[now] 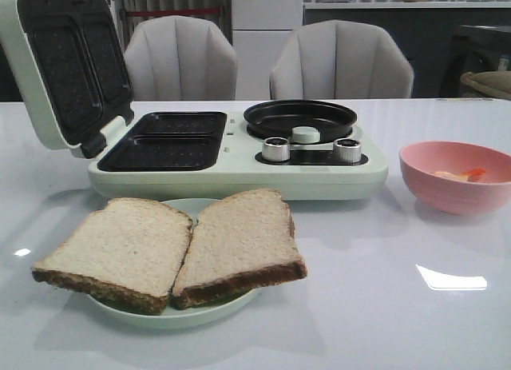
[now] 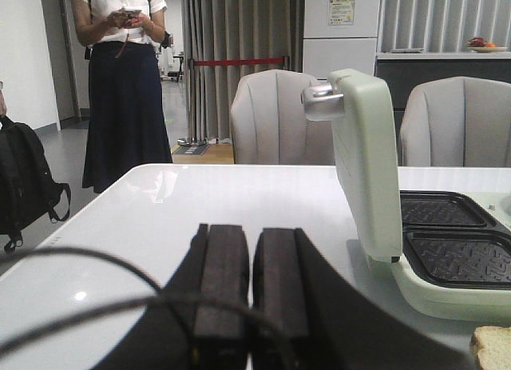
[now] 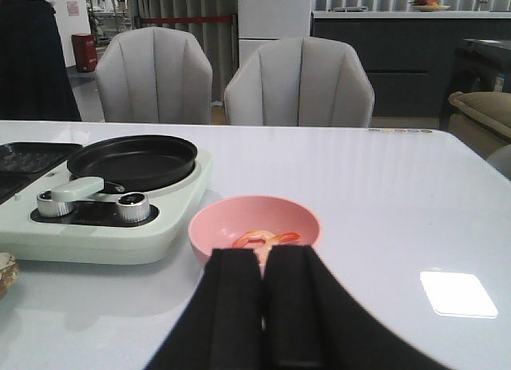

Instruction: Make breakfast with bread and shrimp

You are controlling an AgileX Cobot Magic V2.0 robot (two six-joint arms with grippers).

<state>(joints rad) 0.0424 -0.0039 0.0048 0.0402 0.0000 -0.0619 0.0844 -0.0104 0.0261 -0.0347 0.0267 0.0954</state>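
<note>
Bread [image 1: 172, 254], two slices, lies overlapping on a pale green plate [image 1: 209, 309] on the bench [image 1: 383, 306], just in front of the breakfast maker [image 1: 239, 158]. Shrimp [image 1: 461, 175] sit in a pink bowl [image 1: 455, 177] to the right of the maker. Maker lid [image 1: 64, 70] stands open; both grill wells and the round pan [image 1: 300, 118] are unloaded. Left hand [image 2: 250, 286] and right hand [image 3: 263, 306] both show fingers slightly apart, gripping nothing. Assessment: nothing cooked yet; all loading is left.

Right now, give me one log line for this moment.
bread: on plate | shrimp: in bowl | lid: open | left tool: part open | right tool: part open
</note>
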